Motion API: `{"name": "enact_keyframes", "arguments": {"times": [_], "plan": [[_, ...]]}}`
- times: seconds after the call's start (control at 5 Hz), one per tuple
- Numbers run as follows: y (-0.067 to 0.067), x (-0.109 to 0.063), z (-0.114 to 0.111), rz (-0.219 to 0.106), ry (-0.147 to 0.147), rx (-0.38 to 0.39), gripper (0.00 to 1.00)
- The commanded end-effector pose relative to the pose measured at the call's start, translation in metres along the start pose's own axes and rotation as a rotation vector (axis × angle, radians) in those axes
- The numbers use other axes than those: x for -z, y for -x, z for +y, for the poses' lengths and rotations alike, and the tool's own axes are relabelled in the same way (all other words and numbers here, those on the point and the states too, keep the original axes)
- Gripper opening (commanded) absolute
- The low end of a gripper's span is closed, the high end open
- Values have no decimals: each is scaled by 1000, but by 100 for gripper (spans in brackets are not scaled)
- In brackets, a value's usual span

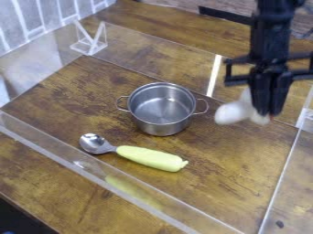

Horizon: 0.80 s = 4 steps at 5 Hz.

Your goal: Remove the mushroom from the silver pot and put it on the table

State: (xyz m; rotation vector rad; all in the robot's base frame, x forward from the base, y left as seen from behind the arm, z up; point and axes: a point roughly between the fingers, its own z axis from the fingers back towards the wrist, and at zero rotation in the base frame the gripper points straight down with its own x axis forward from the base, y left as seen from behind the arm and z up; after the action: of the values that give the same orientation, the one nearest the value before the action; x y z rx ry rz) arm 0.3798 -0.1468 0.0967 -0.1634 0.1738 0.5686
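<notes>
The silver pot (162,108) stands in the middle of the table (232,178), and its inside looks empty. My gripper (265,108) hangs to the right of the pot, above the wood, pointing down. Its fingers are shut on the mushroom (235,112), which shows as a blurred white lump at the fingertips, sticking out toward the pot. The mushroom's cap colour is too blurred to make out. The mushroom is clear of the pot and above the tabletop.
A metal spoon with a yellow handle (134,154) lies in front of the pot. Clear acrylic walls (61,151) edge the tabletop at the front and sides. A small clear stand (88,38) sits at the back left.
</notes>
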Motion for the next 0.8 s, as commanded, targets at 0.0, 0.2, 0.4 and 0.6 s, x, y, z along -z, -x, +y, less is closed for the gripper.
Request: {"name": "enact_keyframes", "arguments": {"times": [0.0, 0.2, 0.4, 0.6], "plan": [[-2, -14, -2, -58, 71, 29, 0], [-13, 3, 0, -64, 67, 12, 0], [-22, 15, 1, -72, 63, -13, 0], [-25, 23, 1, -80, 55, -41, 100]]}}
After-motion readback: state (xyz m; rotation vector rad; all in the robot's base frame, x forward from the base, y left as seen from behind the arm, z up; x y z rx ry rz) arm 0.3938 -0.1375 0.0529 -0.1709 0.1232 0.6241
